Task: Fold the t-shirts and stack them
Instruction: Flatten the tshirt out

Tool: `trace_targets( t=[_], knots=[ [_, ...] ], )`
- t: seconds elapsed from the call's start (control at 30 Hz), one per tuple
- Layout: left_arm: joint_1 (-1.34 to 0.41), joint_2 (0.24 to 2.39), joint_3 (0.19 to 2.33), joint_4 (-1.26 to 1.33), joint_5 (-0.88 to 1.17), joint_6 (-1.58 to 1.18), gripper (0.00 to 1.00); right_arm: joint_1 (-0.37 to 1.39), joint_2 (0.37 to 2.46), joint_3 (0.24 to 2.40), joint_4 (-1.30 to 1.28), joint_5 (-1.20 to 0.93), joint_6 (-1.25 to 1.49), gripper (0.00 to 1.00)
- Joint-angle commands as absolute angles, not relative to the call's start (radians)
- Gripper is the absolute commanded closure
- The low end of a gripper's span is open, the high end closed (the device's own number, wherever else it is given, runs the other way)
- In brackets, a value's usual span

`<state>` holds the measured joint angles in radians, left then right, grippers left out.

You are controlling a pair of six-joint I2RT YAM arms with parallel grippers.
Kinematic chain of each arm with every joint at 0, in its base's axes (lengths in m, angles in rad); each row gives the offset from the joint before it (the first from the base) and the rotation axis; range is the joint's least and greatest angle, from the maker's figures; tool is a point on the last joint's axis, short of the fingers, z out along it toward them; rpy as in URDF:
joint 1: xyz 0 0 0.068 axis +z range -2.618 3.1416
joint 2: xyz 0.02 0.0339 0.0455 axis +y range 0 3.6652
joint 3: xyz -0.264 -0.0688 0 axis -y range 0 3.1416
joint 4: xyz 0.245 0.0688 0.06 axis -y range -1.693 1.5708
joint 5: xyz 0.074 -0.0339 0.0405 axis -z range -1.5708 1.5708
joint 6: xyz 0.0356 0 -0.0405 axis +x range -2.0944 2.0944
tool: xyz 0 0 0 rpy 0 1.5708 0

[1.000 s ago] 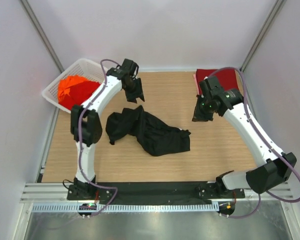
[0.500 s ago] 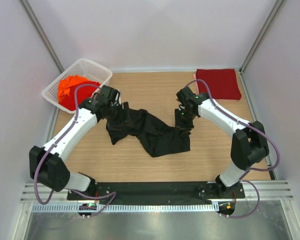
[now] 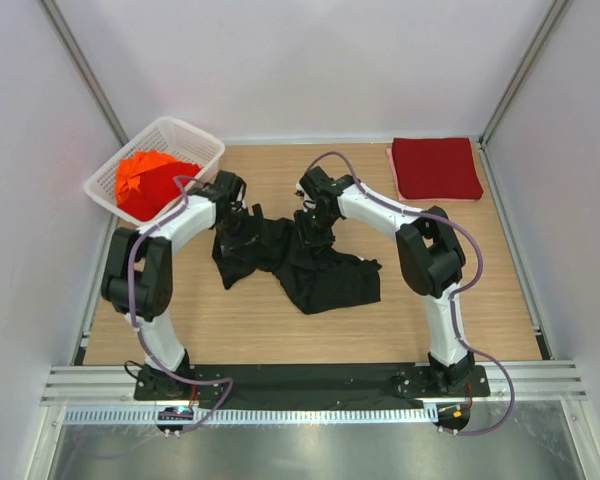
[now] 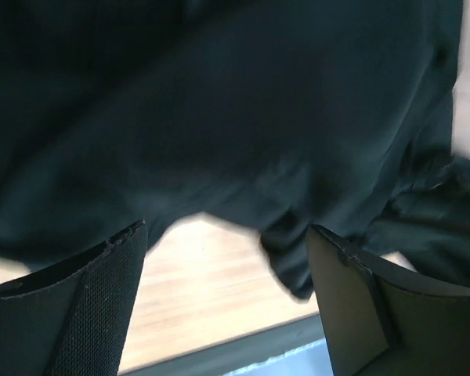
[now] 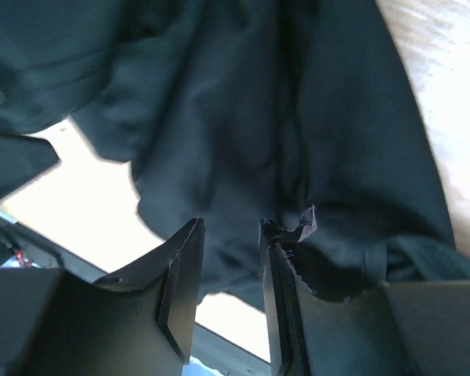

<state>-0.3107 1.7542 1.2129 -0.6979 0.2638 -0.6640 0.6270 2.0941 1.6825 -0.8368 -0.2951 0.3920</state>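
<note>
A black t-shirt (image 3: 300, 262) lies crumpled in the middle of the wooden table. My left gripper (image 3: 242, 224) is over its far left part, jaws wide apart; in the left wrist view (image 4: 227, 243) the black cloth (image 4: 219, 117) fills the frame with bare wood between the fingers. My right gripper (image 3: 313, 230) is over the shirt's far middle edge; in the right wrist view (image 5: 231, 231) the jaws stand a narrow gap apart just above the black cloth (image 5: 243, 133). A folded dark red shirt (image 3: 435, 168) lies at the back right. Orange-red shirts (image 3: 150, 182) fill the basket.
A white lattice basket (image 3: 185, 137) stands at the back left corner. White walls with metal posts close in the back and sides. A black strip and metal rail (image 3: 300, 385) run along the near edge by the arm bases.
My right gripper has swung left from the right to the shirt's far middle edge. My left gripper came down from the back onto the shirt's left part. The shirt has barely shifted.
</note>
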Motion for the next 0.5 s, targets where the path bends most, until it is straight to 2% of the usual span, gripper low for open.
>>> trace_targets(
  t=[0.0,0.13,0.23,0.47],
  knots=[
    [-0.314,1.845,1.377,-0.708,0.234,-0.62,0.18,0.626,2.128,1.729,-0.854,-0.314,0.379,0.59],
    [-0.314,1.957,1.514,-0.793,0.102,-0.549,0.23,0.629,2.158,1.715,-0.861,-0.283,0.388,0.66],
    [-0.308,2.051,1.616,-0.893,-0.027,-0.5,0.23,0.63,2.145,1.666,-0.868,-0.217,0.396,0.69],
    [-0.252,2.057,1.597,-0.919,-0.118,-0.449,0.23,0.626,2.054,1.478,-0.827,-0.138,0.411,0.74]
  ],
)
